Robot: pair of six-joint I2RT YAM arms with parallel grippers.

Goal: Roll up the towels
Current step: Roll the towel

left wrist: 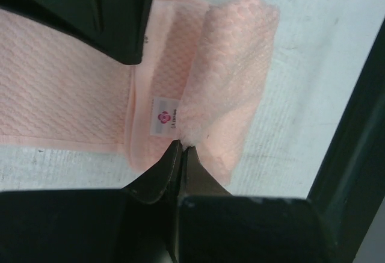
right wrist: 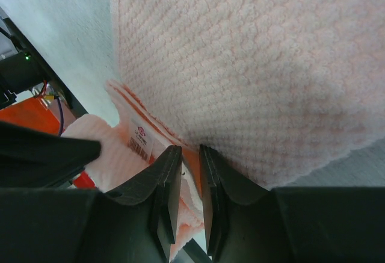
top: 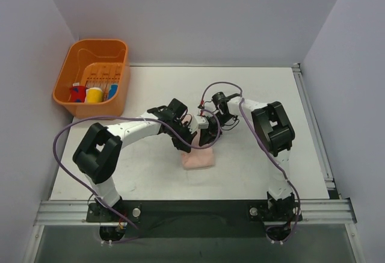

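Note:
The pale pink towel [top: 198,159] lies on the white table just in front of both grippers. In the left wrist view its right end is curled into a loose roll [left wrist: 231,76], with a small white label [left wrist: 163,117] beside it. My left gripper [left wrist: 182,146] is shut on the edge of that roll. My right gripper [right wrist: 190,152] is shut on a folded edge of the pink towel [right wrist: 252,64], with the cloth between its fingers. In the top view the left gripper [top: 187,132] and the right gripper [top: 210,132] meet over the towel's middle. The green and blue towel is out of view.
An orange basket [top: 120,52] stands at the back left and holds small red, yellow and blue things [top: 91,94]. A metal rail [top: 313,124] runs along the table's right edge. Grey walls enclose the table.

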